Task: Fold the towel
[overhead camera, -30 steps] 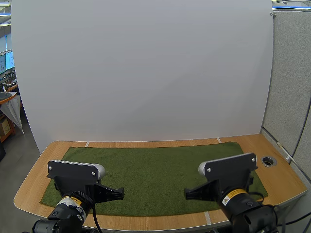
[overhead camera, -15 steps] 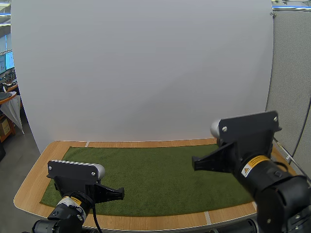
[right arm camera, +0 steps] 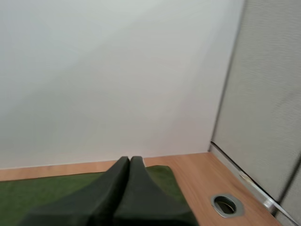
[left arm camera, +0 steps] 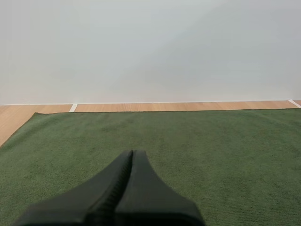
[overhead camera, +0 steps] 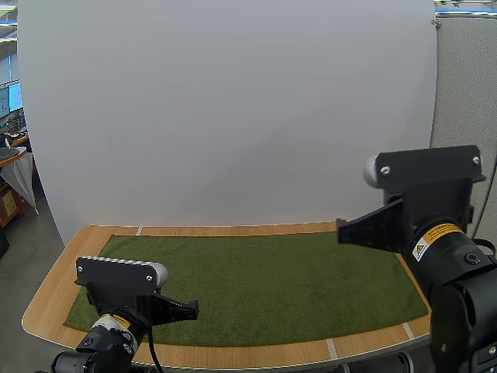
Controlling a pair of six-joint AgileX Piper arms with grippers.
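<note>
The green towel (overhead camera: 264, 280) lies flat and open on the wooden table (overhead camera: 46, 303), across the lower middle of the high view. The left gripper (overhead camera: 191, 311) sits low at the lower left, over the towel's near edge. Its fingers are pressed together on nothing. The right gripper (overhead camera: 342, 231) hangs up high at the right, above the towel's right end, and its fingers are together too. A round hole (right arm camera: 226, 204) is in the table near that end.
</note>
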